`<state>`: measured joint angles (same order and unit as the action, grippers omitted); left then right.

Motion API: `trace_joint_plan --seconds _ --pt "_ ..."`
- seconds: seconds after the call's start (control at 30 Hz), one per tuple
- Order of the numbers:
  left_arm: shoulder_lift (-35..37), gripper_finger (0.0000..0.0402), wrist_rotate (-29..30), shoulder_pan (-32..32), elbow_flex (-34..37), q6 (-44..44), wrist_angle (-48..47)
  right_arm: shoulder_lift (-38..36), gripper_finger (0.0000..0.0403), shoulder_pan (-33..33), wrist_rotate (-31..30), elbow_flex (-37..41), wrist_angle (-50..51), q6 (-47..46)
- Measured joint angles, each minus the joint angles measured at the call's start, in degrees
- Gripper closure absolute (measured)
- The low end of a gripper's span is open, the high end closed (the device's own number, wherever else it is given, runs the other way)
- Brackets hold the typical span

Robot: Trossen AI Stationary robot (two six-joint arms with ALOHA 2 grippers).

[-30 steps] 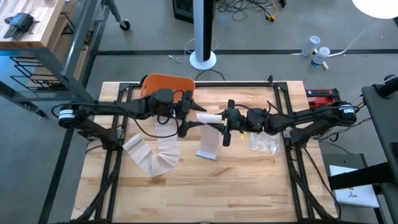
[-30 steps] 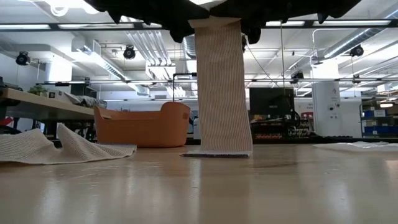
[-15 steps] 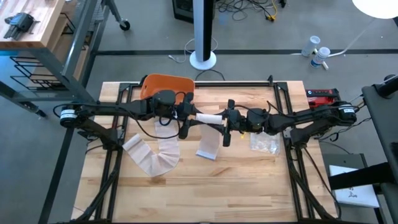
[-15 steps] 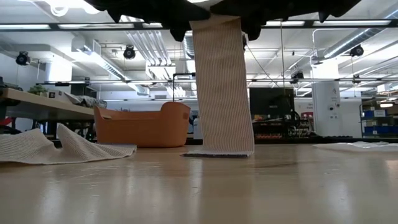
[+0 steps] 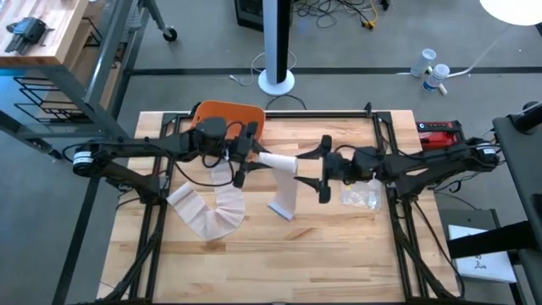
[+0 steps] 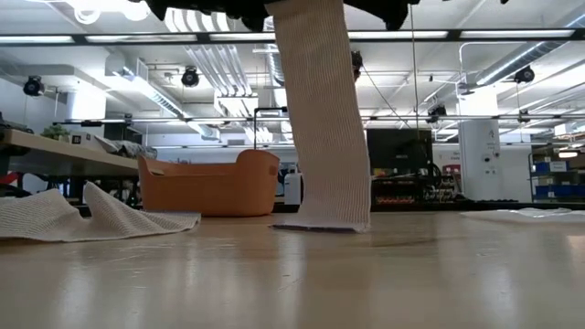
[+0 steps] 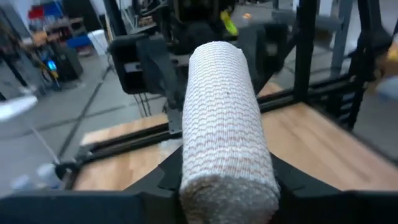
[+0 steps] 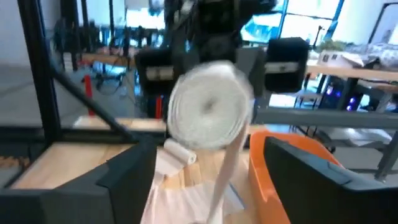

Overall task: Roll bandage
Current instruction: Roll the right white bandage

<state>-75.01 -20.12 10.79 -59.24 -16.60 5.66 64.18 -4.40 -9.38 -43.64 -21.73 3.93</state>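
- High view: the left claw (image 5: 240, 159) grips one end of a partly wound bandage roll (image 5: 277, 161), held in the air over the middle of the desk (image 5: 339, 254).
- The right claw (image 5: 323, 169) stands just beside the roll's free end with its fingers spread, holding nothing.
- Low view: the unwound tail (image 6: 322, 119) hangs straight down from the roll, and its end lies on the desk.
- Left wrist view: the roll (image 7: 225, 118) sits clamped between this claw's two fingers.
- Progress, as a judgement: part of the bandage is wound; the hanging tail is left to take up.
- Also on the desk: a second loose bandage (image 5: 207, 212), an orange basket (image 5: 227, 114) and a clear bag (image 5: 360, 195).
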Motion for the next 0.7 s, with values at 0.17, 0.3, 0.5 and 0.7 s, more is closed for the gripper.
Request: trace_joint_plan --seconds 0.17,0.3,0.5,0.7 --pt "0.1 0.0292 1.6 0.0 0.0 -12.4 0.5 -1.1 0.0096 0.3 -4.1 0.0 0.0 -13.9" --pt "-0.3 0.0290 2.2 0.0 0.0 -16.4 -0.1 -0.1 0.0080 0.3 -0.8 0.0 -0.7 -22.6" --pt "-0.3 0.0298 4.7 0.0 0.0 -22.0 -2.2 1.9 0.0058 1.9 -3.8 0.1 -4.9 -31.5" --pt "-0.6 0.0290 6.3 0.0 0.0 -27.3 -3.4 8.1 0.0057 4.9 -1.9 0.0 -12.3 -39.7"
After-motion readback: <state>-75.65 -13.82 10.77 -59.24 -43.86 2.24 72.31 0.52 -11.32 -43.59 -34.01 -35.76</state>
